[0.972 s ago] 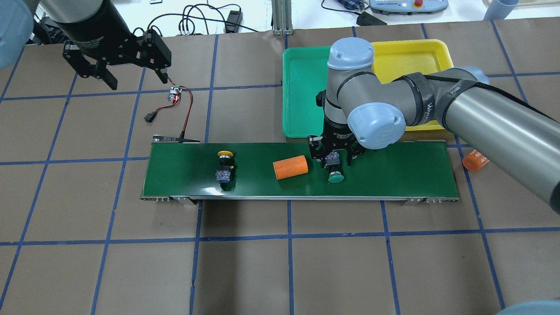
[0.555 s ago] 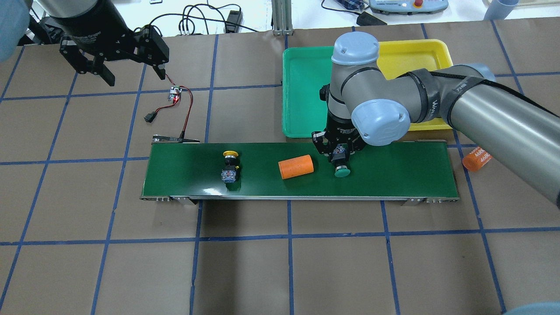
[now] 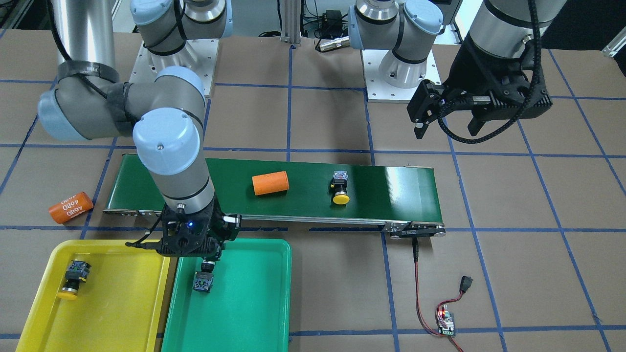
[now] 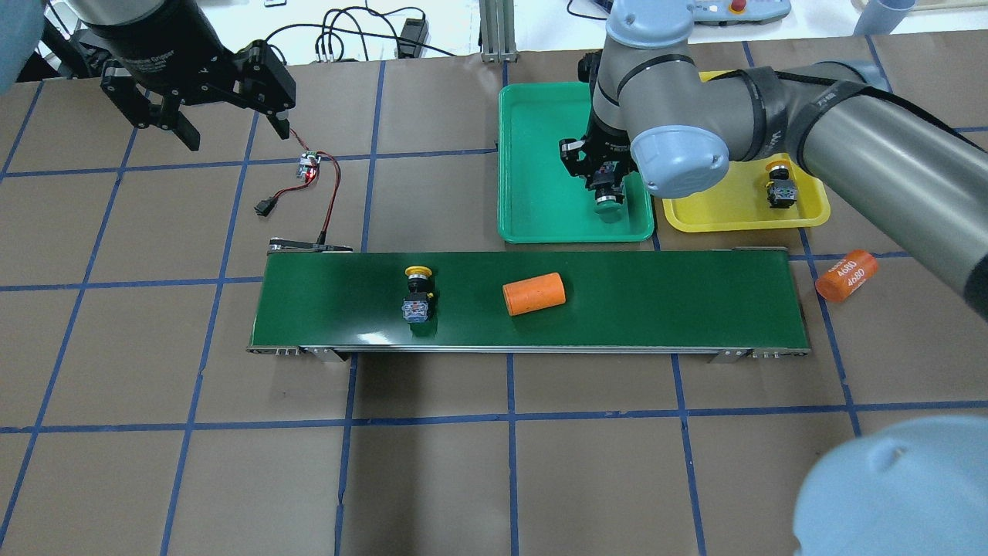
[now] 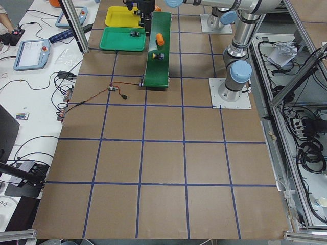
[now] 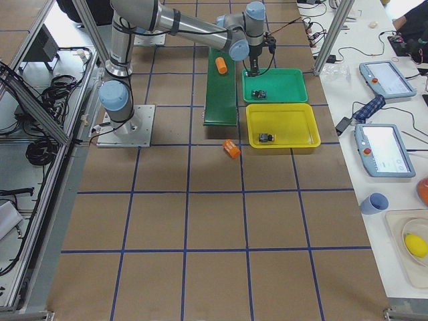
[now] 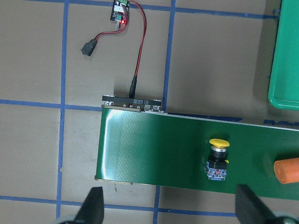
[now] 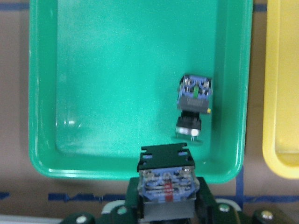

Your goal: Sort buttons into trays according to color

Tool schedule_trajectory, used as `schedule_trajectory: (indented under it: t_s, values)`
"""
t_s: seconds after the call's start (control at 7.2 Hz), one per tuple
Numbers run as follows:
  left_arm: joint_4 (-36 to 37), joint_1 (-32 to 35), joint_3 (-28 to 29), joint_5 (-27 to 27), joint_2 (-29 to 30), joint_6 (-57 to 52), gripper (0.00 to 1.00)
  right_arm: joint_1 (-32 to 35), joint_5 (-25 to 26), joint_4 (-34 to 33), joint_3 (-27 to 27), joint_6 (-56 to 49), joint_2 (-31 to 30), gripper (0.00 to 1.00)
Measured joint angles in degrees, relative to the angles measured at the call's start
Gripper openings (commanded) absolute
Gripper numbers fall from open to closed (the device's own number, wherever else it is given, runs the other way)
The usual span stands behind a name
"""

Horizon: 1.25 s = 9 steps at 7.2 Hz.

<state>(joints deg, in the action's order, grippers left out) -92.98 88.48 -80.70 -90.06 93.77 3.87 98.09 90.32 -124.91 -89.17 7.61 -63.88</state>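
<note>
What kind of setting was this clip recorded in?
Most likely a robotics lab work cell, not a factory line: a paper-covered table taped into a blue grid, teach pendants on a side bench, and a short tabletop conveyor belt.

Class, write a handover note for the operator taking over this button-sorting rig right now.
Left tool: open, empty, hovering away from the belt.
Right tool: shut on a green button over the green tray.
Done: second green button lies in that tray; one yellow button lies in the yellow tray.
Left: release the held one, then move the belt's yellow button to the yellow tray.
</note>
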Motion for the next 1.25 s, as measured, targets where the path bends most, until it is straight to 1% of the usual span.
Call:
schedule_trajectory:
  t_s: [0.14, 0.28, 0.42, 0.69, 0.83, 0.97, 1.25]
  values:
    - [-0.03, -0.01, -0.01, -0.01, 0.01, 0.0, 1.0, -0.25, -0.14, -3.55, 2.59, 0.09, 3.8, 0.0]
    - [-0.03, -0.02, -0.01, 0.0, 0.01, 0.0, 1.0, -0.15, -0.46, -6.13, 3.97, 0.34, 6.96, 0.31]
    - [-0.01, -0.02, 0.0, 0.03, 0.04, 0.0, 1.0, 0.09, -0.96, -7.51, 4.36, 0.59, 8.79, 0.99]
    - [-0.01, 0.01, 0.07, 0.06, 0.01, 0.0, 1.0, 0.23, -2.96, -7.73, 4.28, 0.79, 9.23, 1.0]
    - [-0.01, 0.02, 0.09, 0.06, -0.01, 0.0, 1.0, 0.11, -3.36, -6.68, 4.22, 0.81, 8.25, 1.0]
    - [0.02, 0.02, 0.1, 0.06, -0.01, 0.0, 1.0, -0.11, -3.36, -3.26, 4.1, 0.78, 5.7, 1.0]
    - [0.07, 0.03, 0.14, 0.06, 0.0, 0.0, 1.0, -0.46, -3.0, 7.57, 3.74, 0.29, -1.97, 1.0]
